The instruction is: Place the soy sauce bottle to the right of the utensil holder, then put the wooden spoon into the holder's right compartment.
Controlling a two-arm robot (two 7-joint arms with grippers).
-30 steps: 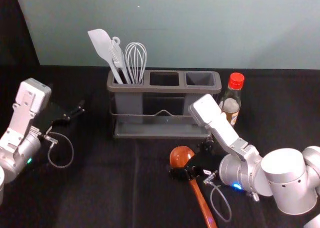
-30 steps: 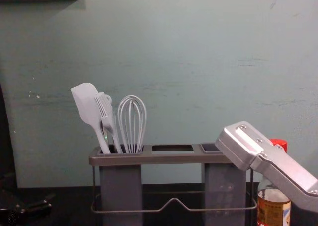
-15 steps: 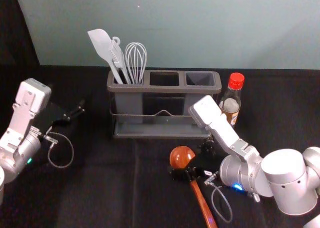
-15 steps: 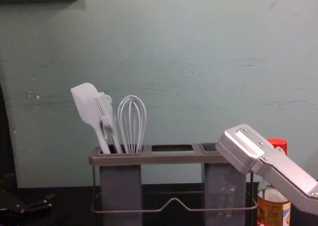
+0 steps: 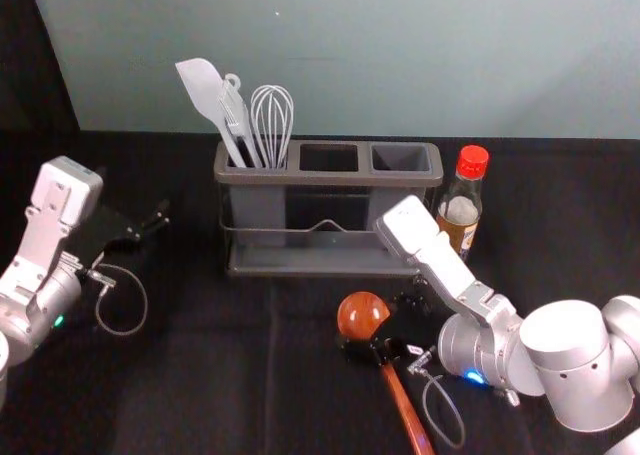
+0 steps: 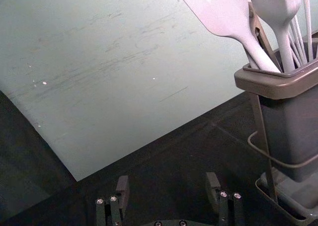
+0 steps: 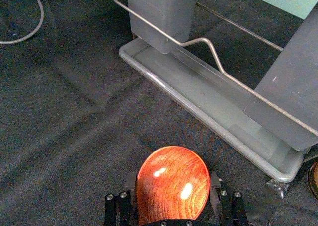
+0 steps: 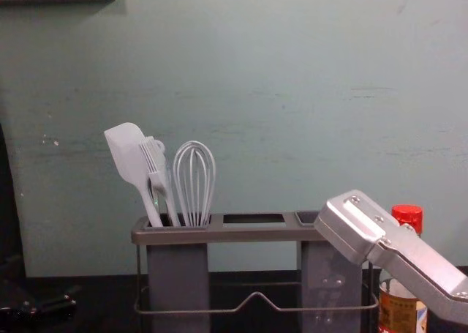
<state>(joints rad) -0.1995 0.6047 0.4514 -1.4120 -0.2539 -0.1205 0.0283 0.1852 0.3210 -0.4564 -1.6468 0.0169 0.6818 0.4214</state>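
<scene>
Spoon [image 5: 362, 315] before the holder [image 5: 330, 176] looks light but slippery, best held by its neck [image 5: 388, 369]; I can't tell if my right hand [image 7: 173, 175] there squeezes; my left hand [image 6: 167, 178], at the holder's left, is wide

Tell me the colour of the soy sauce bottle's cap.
The cap is red, seen best in the head view.

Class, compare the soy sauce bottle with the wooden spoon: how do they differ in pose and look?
Pose: the soy sauce bottle stands upright; the wooden spoon lies slanted.
Look: the bottle is see-through with a red cap; the spoon is reddish-brown with visible grain.
Shared: both are outside the utensil holder.
</scene>
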